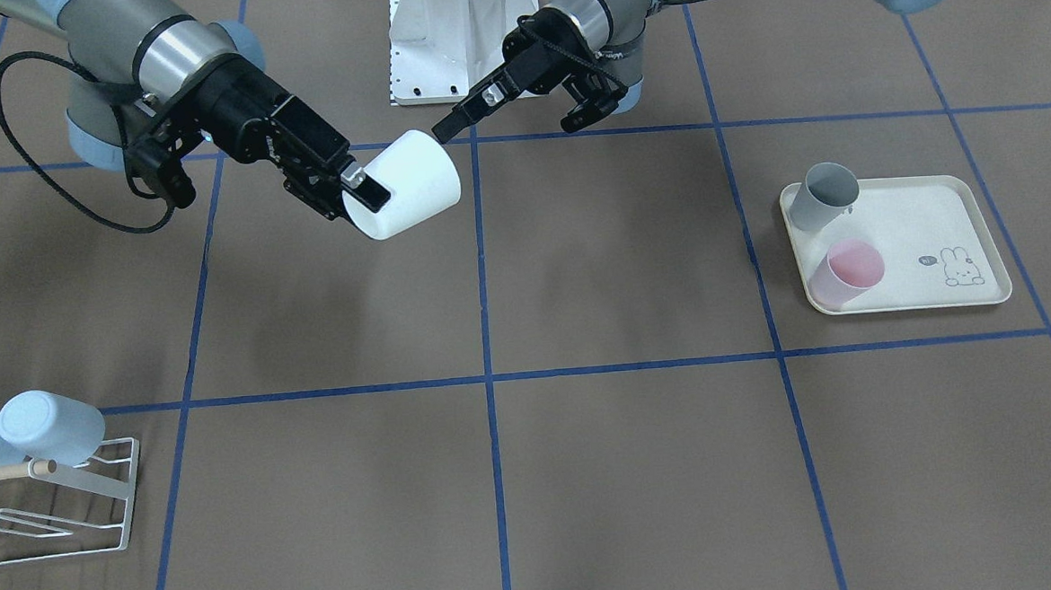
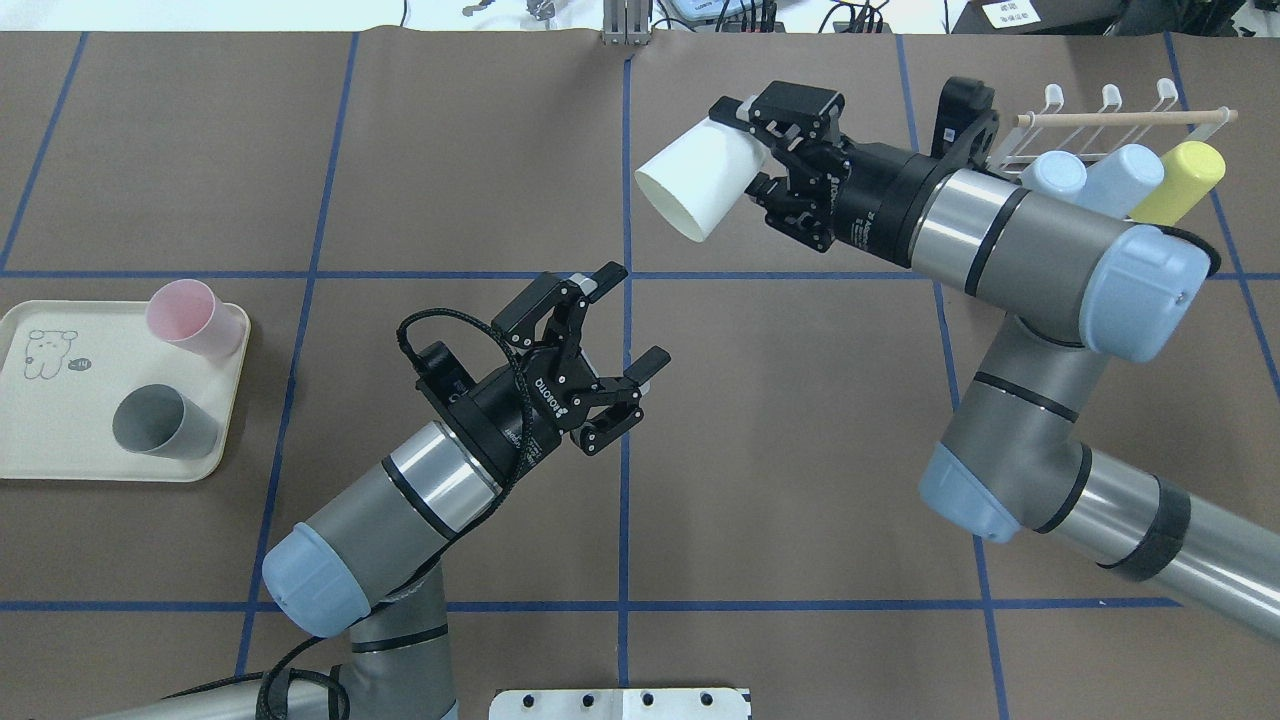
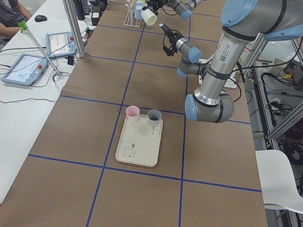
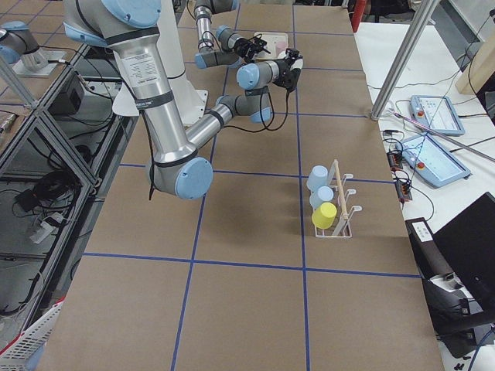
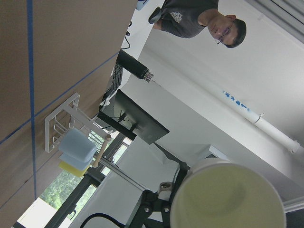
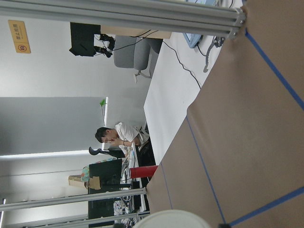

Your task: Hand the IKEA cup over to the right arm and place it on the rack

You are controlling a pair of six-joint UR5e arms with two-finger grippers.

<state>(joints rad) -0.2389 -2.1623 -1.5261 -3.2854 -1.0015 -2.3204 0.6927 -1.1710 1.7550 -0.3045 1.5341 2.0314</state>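
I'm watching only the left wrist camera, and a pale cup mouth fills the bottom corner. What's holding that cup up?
Observer: The right gripper is shut on the white cup near its base, and the cup's open mouth faces your camera.
Visitor: And the gripper under my camera, is it touching the cup?
Observer: No. The left gripper is open and empty, with a clear gap between it and the cup.
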